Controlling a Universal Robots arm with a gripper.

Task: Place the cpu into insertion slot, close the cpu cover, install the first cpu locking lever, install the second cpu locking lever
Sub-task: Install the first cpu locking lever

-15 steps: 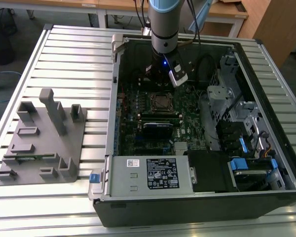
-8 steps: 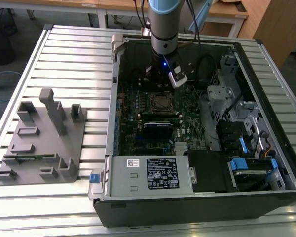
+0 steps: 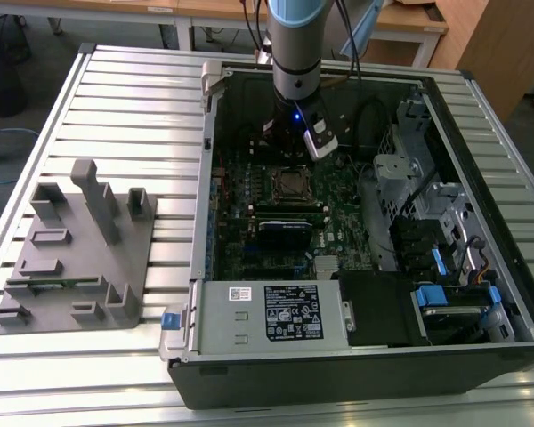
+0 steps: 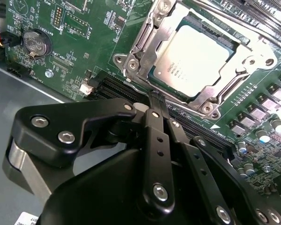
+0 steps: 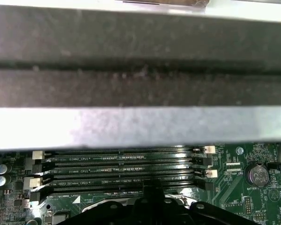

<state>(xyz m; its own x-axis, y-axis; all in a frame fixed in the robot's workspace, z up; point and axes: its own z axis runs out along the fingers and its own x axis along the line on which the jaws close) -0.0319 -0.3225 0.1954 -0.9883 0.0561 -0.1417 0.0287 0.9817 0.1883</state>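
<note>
Fingers [image 4: 152, 101] of our gripper [image 4: 155, 96] sit pressed together, holding nothing, just beside the cover [image 4: 145, 44], which lies closed over the cpu [image 4: 194, 58].

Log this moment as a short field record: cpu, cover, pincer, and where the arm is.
cpu: cpu seated in the insertion slot, pale top showing
cpu cover: cpu cover lying down around the chip
pincer: pincer shut, nothing between its tips, just beside the socket, over the memory slots
arm: arm reaching down into the open computer case, above the motherboard
</note>
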